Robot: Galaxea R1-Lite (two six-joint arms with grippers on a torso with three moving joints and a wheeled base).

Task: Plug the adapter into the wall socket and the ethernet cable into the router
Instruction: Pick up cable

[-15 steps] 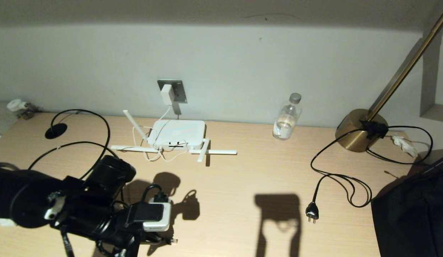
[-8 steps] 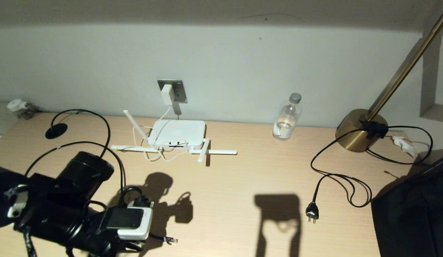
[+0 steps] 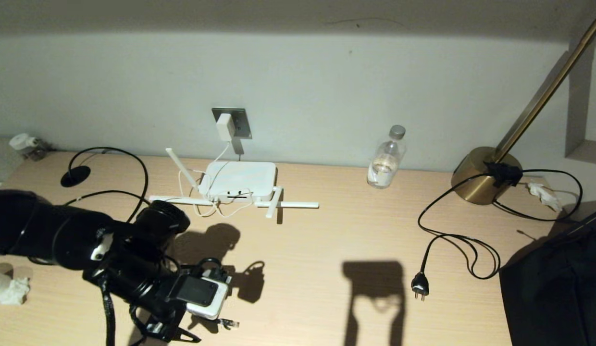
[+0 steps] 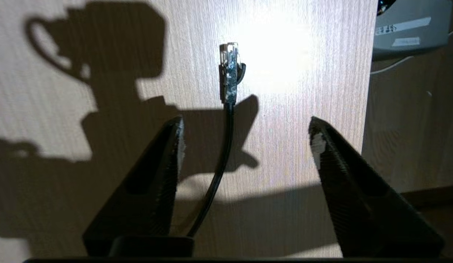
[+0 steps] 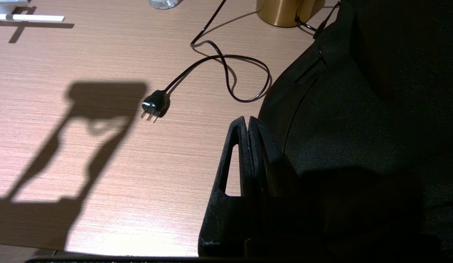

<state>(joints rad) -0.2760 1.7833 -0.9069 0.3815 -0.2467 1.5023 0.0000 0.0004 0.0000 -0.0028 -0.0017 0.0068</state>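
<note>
The white adapter [image 3: 225, 127] sits plugged into the grey wall socket [image 3: 240, 120] above the white router [image 3: 240, 179]. The black ethernet cable [image 3: 134, 163] loops from an oval disc [image 3: 75, 176] at the table's left. Its clear connector [image 3: 229, 324] [image 4: 229, 67] lies flat near the front edge. My left arm [image 3: 134, 269] reaches low over that spot. My left gripper [image 4: 244, 128] is open, and the cable runs loose between its fingers [image 4: 175, 138], nearer one of them, untouched. The connector lies just beyond the tips. My right gripper [image 5: 247, 122] is shut and empty at the front right.
A water bottle [image 3: 385, 158] stands by the wall. A brass lamp base [image 3: 480, 178] stands at the right, its black cord ending in a two-pin plug [image 3: 419, 286]. Black fabric [image 3: 552, 288] fills the right corner. Crumpled tissue [image 3: 9, 288] lies far left. The table's edge [image 4: 369, 91] runs close beside the left gripper.
The left gripper has gone from shut to open. The left arm swung left and came back right with the wrist turning. The connector lies in the same spot.
</note>
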